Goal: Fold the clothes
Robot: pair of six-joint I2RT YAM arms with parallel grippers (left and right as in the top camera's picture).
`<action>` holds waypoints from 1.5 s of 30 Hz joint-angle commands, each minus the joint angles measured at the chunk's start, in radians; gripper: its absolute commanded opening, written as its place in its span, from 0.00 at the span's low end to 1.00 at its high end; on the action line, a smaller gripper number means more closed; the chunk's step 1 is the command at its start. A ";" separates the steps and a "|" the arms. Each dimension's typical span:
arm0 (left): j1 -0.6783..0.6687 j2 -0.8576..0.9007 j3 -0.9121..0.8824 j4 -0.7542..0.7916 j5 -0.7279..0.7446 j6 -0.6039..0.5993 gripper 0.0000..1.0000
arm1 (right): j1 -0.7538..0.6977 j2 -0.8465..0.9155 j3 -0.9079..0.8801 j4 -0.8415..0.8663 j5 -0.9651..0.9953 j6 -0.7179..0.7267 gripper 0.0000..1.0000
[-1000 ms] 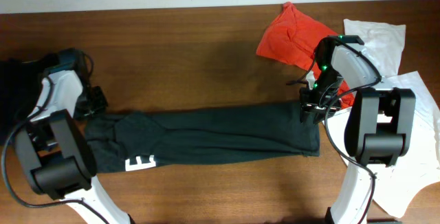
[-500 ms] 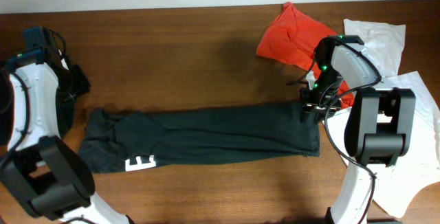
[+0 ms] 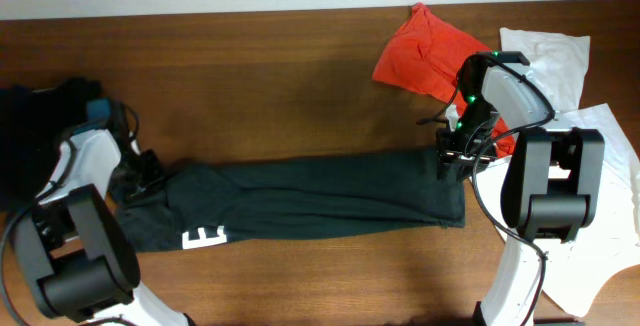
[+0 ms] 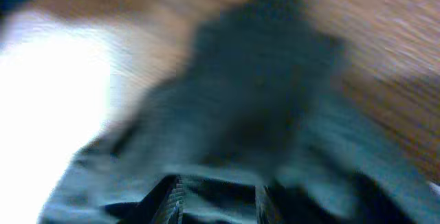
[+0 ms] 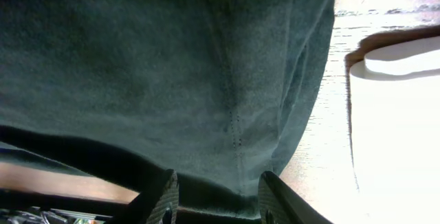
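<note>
Reference: in the overhead view, 12 o'clock is the far edge of the table.
Black T-shirt: lies flat on the table, folded into a long narrow band along the 9-to-3 o'clock line, across the middle of the table.
White letters: on the band's near edge, toward 7 o'clock, close to the left end.
Left gripper: sits at the 9 o'clock end of the black T-shirt, over the bunched cloth there.
Left jaws: the left wrist view is badly blurred. Dark cloth fills only part of it, and two fingers show at 6 o'clock with dark cloth between them. Whether they grip cannot be told.
Right gripper: sits at the 3 o'clock end of the band, on its far corner.
Right jaws: in the right wrist view the fingers stand somewhat apart and the shirt's edge runs down into the gap. Whether they press on the cloth cannot be told.
Orange-red T-shirt: crumpled at 1 o'clock, just beyond the right gripper and apart from the black band.
White clothes: spread at 2 to 4 o'clock, partly under the right arm's base.
Dark clothes pile: at 9 o'clock, beside the left arm.
</note>
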 commanded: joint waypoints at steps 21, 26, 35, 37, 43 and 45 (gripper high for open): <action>-0.043 -0.041 0.359 -0.187 0.241 0.023 0.44 | -0.002 -0.021 -0.002 -0.001 0.008 0.001 0.49; -0.138 -0.013 0.325 -0.186 0.237 0.044 0.46 | -0.002 -0.021 -0.002 -0.001 0.008 0.001 0.50; -0.221 0.117 0.286 -0.169 0.236 0.044 0.46 | -0.002 -0.021 -0.002 -0.001 0.009 0.001 0.50; -0.230 0.137 0.286 -0.169 0.223 0.044 0.46 | -0.002 -0.021 -0.002 -0.001 0.009 0.001 0.50; -0.233 0.166 0.286 -0.192 0.202 0.043 0.31 | -0.002 -0.021 -0.002 -0.001 0.009 0.000 0.50; -0.233 0.166 0.286 -0.199 0.202 0.043 0.17 | -0.002 -0.021 -0.002 -0.001 0.009 0.000 0.50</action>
